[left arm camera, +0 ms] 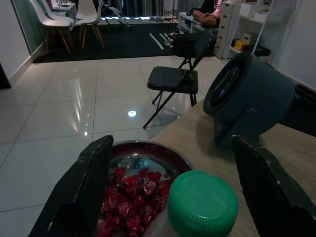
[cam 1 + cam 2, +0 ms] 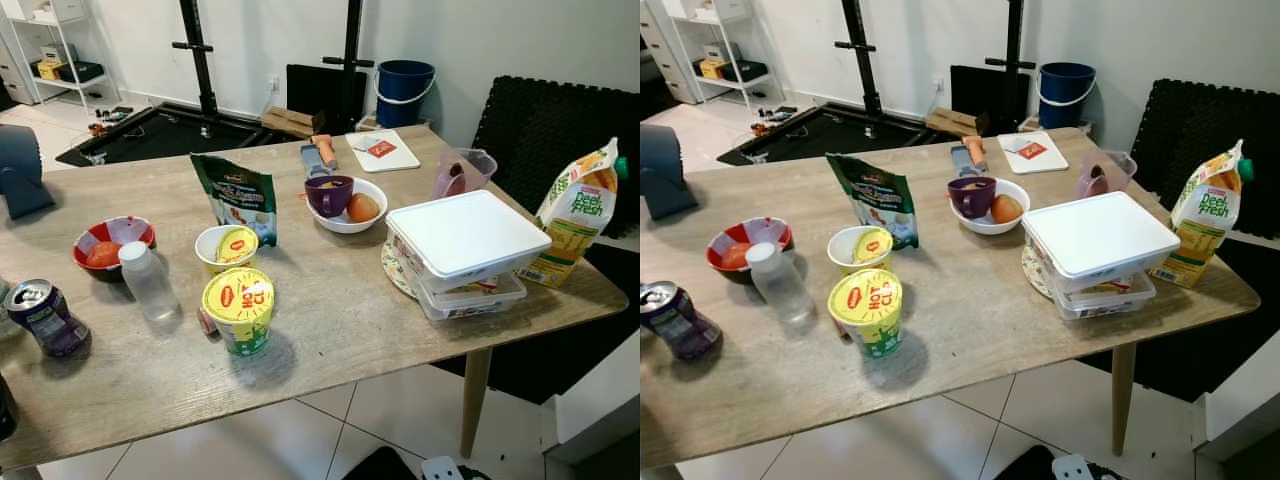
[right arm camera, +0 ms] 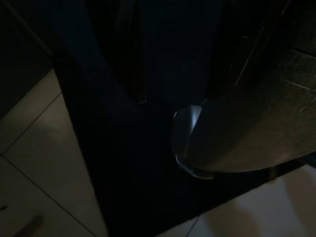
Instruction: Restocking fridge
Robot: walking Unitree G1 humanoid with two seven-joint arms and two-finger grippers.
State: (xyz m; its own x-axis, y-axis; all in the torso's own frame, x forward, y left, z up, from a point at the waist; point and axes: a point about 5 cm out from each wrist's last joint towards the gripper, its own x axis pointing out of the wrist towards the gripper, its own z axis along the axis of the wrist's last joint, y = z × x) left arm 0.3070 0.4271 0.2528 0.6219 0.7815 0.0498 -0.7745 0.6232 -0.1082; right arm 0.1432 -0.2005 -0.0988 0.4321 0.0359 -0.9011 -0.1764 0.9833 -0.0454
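Left wrist view showed my left pincer (image 1: 177,197) spread wide, its two black fingers (image 1: 81,190) flanking a green bottle cap (image 1: 202,202) without touching it. Just behind the cap sat a metal bowl of red-wrapped candies (image 1: 136,185), and past that a dark round fan (image 1: 247,94) on the wooden table (image 2: 330,320). From my head I saw the juice carton (image 2: 580,210) at the table's far right edge, just beside the stacked white containers (image 2: 462,250), with the yellow-lidded noodle cup (image 2: 240,308) near the table's front and the purple can (image 2: 45,318) toward its left end. My right pincer's wrist view was too dark; I could not tell its state.
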